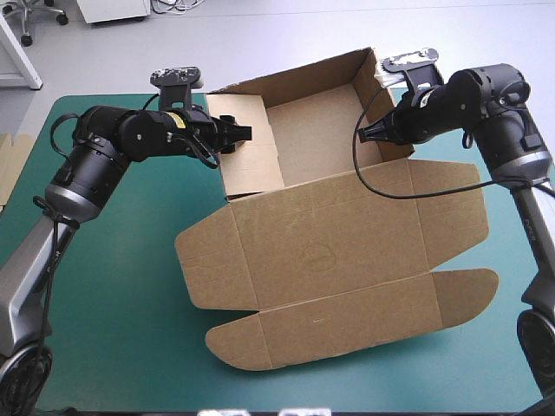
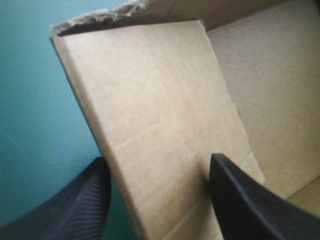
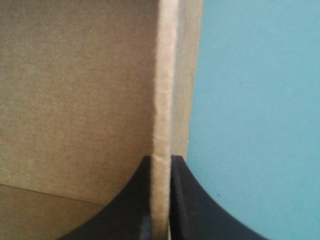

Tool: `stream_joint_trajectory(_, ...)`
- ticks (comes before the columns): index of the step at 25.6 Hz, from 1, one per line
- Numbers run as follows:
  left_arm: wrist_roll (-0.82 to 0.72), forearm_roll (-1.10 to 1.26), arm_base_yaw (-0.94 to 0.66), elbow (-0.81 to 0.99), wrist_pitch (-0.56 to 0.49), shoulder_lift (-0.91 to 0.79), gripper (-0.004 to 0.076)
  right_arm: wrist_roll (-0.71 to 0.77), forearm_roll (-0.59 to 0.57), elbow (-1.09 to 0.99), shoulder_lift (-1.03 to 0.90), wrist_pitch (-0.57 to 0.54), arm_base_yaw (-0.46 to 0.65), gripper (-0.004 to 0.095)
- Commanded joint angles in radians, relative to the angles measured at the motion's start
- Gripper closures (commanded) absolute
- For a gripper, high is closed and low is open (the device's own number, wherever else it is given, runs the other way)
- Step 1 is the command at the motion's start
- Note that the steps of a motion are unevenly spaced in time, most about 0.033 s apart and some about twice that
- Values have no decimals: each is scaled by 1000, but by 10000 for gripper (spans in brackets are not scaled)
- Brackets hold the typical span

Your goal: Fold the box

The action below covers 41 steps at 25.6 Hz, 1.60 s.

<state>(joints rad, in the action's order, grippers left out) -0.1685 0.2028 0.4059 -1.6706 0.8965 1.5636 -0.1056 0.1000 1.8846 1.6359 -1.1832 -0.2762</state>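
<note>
The brown box (image 1: 347,243) lies in the middle of the table as an open tray at the back, with its lid and flaps flat toward the front. My left gripper (image 1: 236,134) is at the tray's left wall. In the left wrist view this gripper (image 2: 160,195) is open, and the inward-leaning wall panel (image 2: 150,110) stands between its black fingers. My right gripper (image 1: 368,134) is at the tray's right wall. In the right wrist view it (image 3: 161,165) is shut on the upright wall's edge (image 3: 164,90), with the tray's inside to one side.
An edge of more brown board (image 1: 7,165) shows at the table's left edge. Bare teal-green cover (image 1: 113,329) lies front left of the lid. The lid's rounded flaps reach near the front and right edges of the table.
</note>
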Motion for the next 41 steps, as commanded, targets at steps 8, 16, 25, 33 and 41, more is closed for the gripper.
stream_joint_trajectory(8,-287,-213,77,-36,-66,8,312,-10,126,34,-49,60,-15,906)
stream_joint_trajectory(16,-358,-283,86,-36,-31,36,313,-8,133,34,-49,59,-15,906)
stream_joint_trajectory(25,-360,-245,90,-36,-47,36,605,-10,133,34,-49,59,-15,907)
stream_joint_trajectory(33,-354,-223,96,-36,-78,37,734,-10,138,34,-49,59,-15,907)
stream_joint_trajectory(41,-347,-215,96,-36,-100,37,734,9,138,34,-49,59,-15,906)
